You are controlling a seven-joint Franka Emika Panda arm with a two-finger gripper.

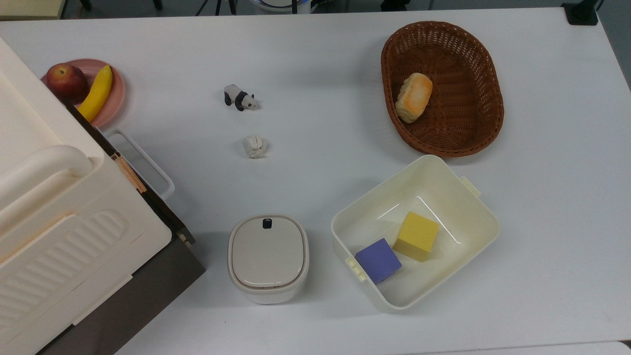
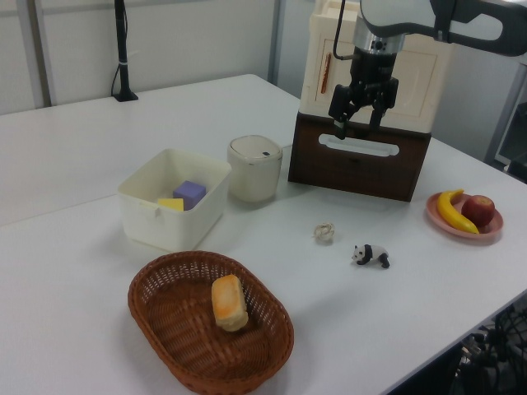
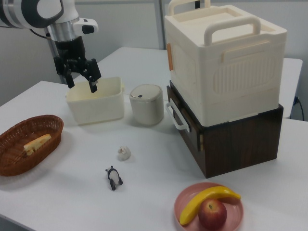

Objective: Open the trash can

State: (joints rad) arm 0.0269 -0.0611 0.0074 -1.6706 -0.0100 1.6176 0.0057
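One trash can (image 1: 268, 258), lid down; one empty hand (image 3: 82, 80) spread wide above.

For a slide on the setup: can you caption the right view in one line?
Robotiq gripper, jaws open and empty, hangs above the table near the closed trash can.

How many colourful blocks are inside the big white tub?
2: a yellow cube and a purple cube, side by side in the cream tub. None looks hidden.
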